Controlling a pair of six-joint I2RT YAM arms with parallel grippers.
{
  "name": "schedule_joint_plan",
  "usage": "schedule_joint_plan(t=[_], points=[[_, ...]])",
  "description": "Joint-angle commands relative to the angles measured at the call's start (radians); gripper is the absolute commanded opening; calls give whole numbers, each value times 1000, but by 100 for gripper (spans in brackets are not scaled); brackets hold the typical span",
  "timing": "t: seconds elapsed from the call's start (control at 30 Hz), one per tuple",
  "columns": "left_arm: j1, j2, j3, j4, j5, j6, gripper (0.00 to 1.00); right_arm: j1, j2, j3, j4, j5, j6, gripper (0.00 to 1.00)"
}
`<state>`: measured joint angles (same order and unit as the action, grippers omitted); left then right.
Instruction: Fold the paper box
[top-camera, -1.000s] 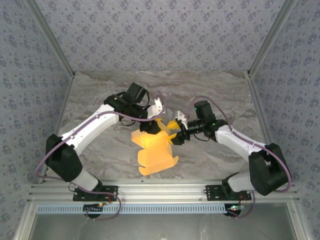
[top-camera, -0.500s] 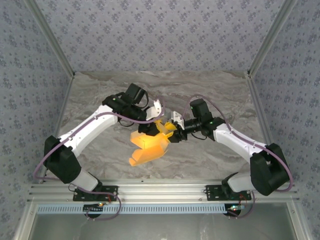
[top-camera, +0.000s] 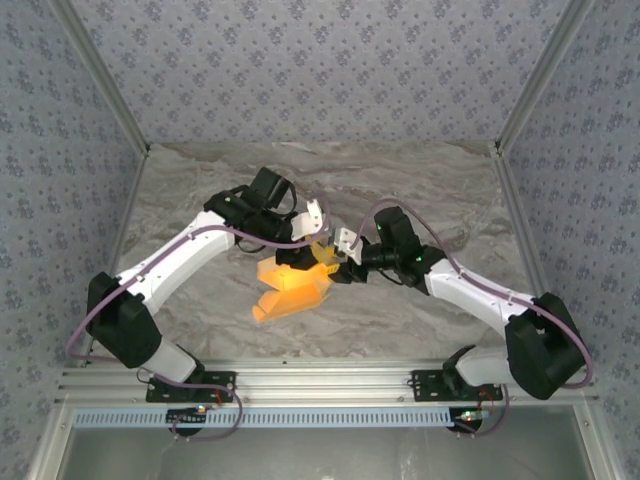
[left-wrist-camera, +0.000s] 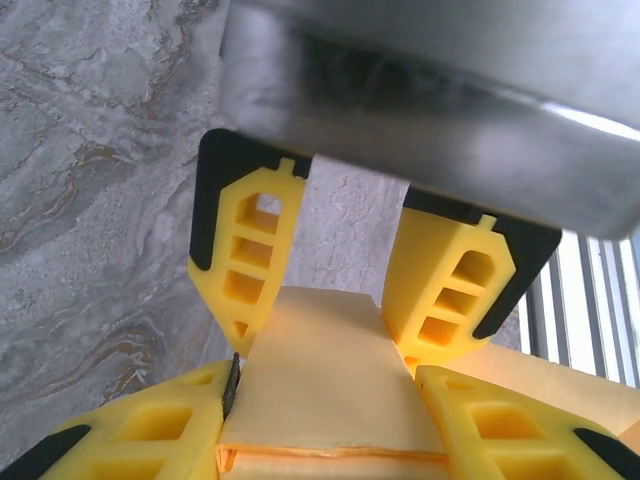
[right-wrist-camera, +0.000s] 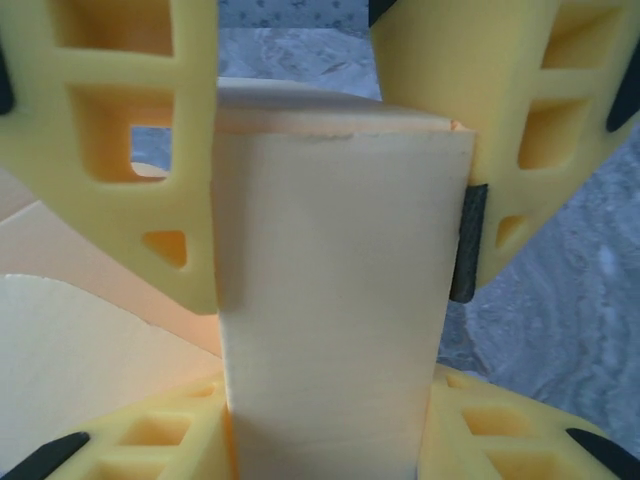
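At centre frame we hold the half-folded paper box (top-camera: 290, 288) over the tabletop (top-camera: 200, 190), left hand (top-camera: 317, 247) and right hand (top-camera: 339, 266) both clamped on its flap.

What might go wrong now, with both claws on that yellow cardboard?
The left gripper and right gripper pinch one narrow flap of the box, fingertips nearly meeting, so they might bump. The rest of the sheet hangs free toward the near edge; a pull apart could tear or crease the cardboard, or it could slip out.
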<state>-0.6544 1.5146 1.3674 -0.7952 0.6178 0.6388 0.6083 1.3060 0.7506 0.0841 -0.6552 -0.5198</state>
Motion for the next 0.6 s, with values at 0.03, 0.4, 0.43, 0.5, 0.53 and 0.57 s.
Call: schedule_joint_plan(t=[0.03, 0.4, 0.43, 0.5, 0.53, 0.57], points=[[2, -10, -1, 35, 123, -74, 32, -1, -22, -64, 94, 218, -27, 41], [78, -42, -77, 233, -46, -326, 32, -153, -159, -164, 266, 97, 220, 65], [79, -45, -89, 262, -69, -356, 32, -164, -177, -168, 278, 125, 255, 66], [91, -50, -110, 308, -130, -442, 32, -174, -232, -181, 308, 247, 323, 68], [98, -49, -116, 329, -157, -489, 32, -177, -256, -184, 312, 319, 357, 70], [111, -51, -127, 357, -176, -549, 32, -183, -279, -185, 302, 388, 398, 72]])
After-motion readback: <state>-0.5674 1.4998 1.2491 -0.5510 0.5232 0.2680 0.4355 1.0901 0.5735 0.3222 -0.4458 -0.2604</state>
